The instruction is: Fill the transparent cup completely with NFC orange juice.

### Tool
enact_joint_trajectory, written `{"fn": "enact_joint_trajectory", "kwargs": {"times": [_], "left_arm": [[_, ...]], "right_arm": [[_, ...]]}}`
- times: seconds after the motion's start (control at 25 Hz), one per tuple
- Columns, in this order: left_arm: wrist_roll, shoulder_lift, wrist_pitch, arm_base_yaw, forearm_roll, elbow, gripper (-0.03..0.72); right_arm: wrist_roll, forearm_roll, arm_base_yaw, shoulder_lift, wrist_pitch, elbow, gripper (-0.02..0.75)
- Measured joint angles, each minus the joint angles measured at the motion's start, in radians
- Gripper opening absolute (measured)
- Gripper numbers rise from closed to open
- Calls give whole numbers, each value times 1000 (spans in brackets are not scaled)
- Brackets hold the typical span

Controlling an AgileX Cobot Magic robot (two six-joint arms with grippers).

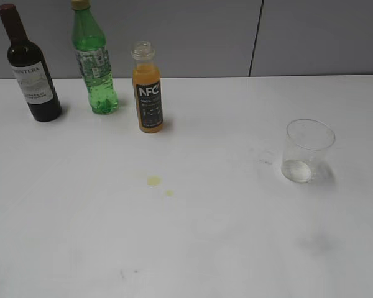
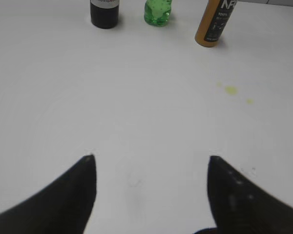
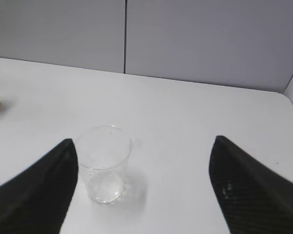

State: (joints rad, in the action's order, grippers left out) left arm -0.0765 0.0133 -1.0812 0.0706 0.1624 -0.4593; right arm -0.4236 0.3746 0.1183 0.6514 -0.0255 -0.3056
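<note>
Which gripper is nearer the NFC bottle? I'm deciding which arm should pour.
Left. The left gripper, open, faces the NFC bottle across bare table. The right gripper, open, faces the transparent cup; the bottle barely shows at its view's left edge.

A clear, glossy plastic transparent cup beside the left of the right gripper's matt black jaws, a smooth matt white table, and an NFC bottle of clear plastic with a matt black label.
</note>
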Motion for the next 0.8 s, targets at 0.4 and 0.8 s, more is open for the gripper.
{"fn": "enact_joint_trajectory", "kwargs": {"times": [0.4, 0.8], "left_arm": [[0, 0, 0, 0, -3, 0, 654], [0, 0, 0, 0, -4, 0, 648]], "right_arm": [[67, -9, 181, 152, -355, 180, 650], [362, -293, 219, 492, -799, 254, 649]]}}
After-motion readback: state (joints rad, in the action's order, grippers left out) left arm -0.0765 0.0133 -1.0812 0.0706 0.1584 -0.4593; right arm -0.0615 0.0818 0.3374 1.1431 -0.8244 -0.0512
